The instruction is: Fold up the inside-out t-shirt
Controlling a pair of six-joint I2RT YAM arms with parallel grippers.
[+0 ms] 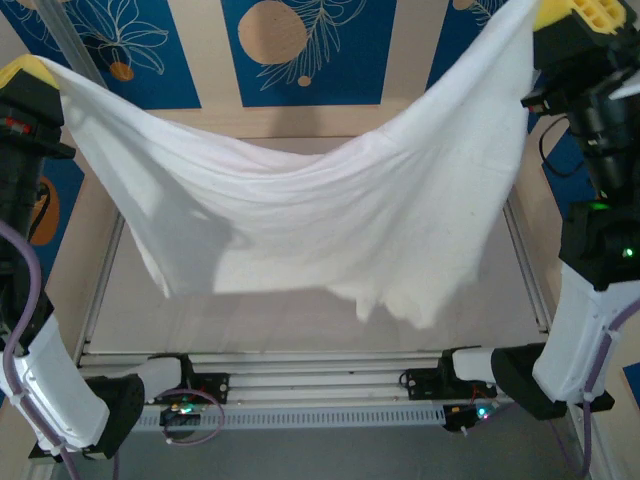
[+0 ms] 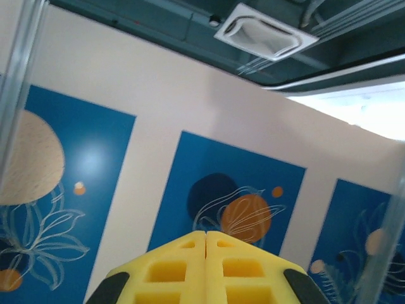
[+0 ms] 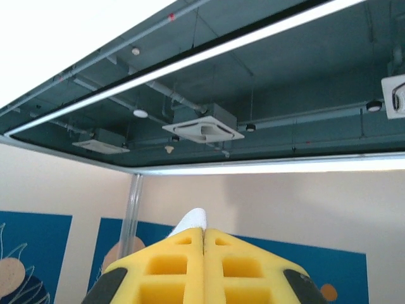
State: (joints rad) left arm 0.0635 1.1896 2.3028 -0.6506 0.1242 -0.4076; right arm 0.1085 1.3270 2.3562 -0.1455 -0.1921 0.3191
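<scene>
The white inside-out t-shirt (image 1: 320, 220) hangs stretched like a hammock between my two raised grippers, sagging in the middle above the table, with its lower edge dangling free. My left gripper (image 1: 28, 68) holds one corner at the top left, and my right gripper (image 1: 565, 12) holds the other at the top right. In the left wrist view the yellow fingers (image 2: 177, 269) are pressed together and point up at the wall; the left gripper (image 2: 205, 233) shows no cloth there. In the right wrist view a white tip of the t-shirt (image 3: 195, 220) pokes out above the shut right gripper (image 3: 203, 229).
The pale table (image 1: 300, 320) lies below the cloth, framed by metal rails (image 1: 320, 385) at the front. Both arm bases (image 1: 190, 390) sit at the near edge. A wall with blue flower panels (image 1: 300, 50) stands behind.
</scene>
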